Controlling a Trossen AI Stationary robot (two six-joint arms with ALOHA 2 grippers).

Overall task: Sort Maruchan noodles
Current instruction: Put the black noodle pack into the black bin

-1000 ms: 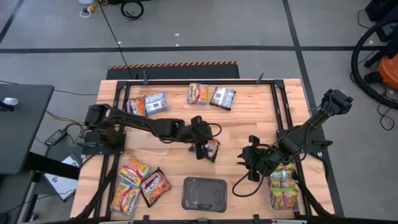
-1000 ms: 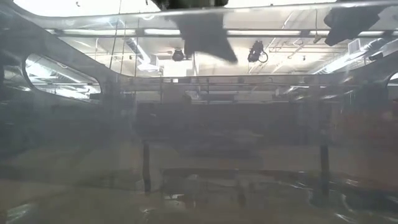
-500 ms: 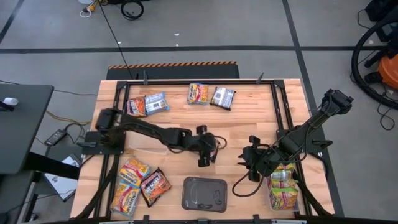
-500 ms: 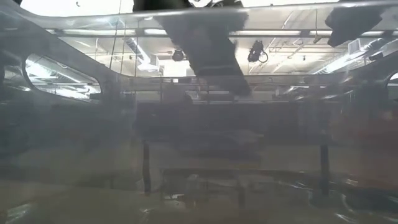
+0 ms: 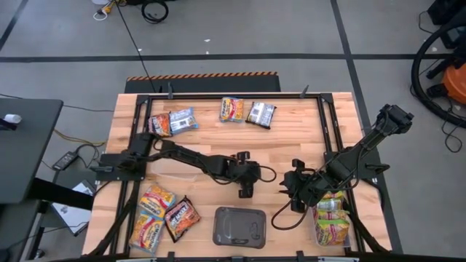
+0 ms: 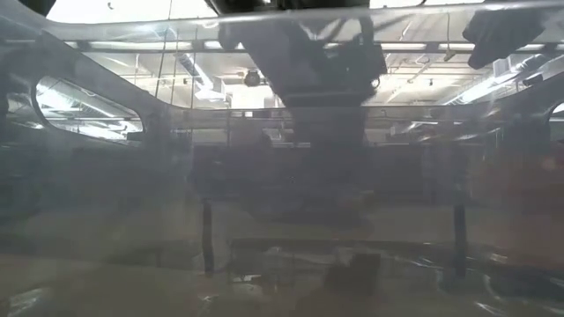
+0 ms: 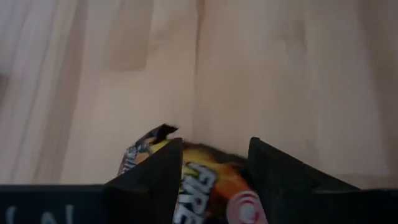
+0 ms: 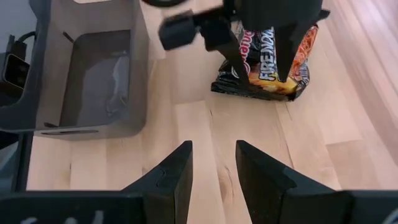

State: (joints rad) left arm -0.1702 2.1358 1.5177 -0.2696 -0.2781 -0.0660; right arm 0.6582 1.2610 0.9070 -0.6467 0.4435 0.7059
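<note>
Lying on the table (image 5: 291, 145) right under the left claw (image 5: 246, 191) is a dark fire packet (image 8: 267, 62). The claw's two fingers (image 7: 155, 180) stand apart, one on each side of the packet, not pinching it. From above, the claw covers the packet, so it cannot be seen there. In the left wrist view a good part of the packet shows between the fingers.

Just beside the left claw sits the grey tray (image 5: 238, 226), near the front edge of the table. The right claw (image 5: 291, 193) hangs on the other side of the tray, pointing at the left claw. Its fingers (image 8: 174, 174) are partly spread and hold nothing.

Other packets lie around the tray. A yellow-green pile (image 5: 331, 220) sits past the right claw, partly under the right arm. Two orange packets (image 5: 153, 207) and a dark one (image 5: 180, 217) lie on the tray's other side. Far from the tray, along the back edge, are an orange packet (image 5: 160, 124) touching a blue one (image 5: 182, 118), then another orange one (image 5: 231, 109) and a dark silver one (image 5: 260, 113).

The low view is very foggy. Dark arm shapes and ceiling lights show at its top.
</note>
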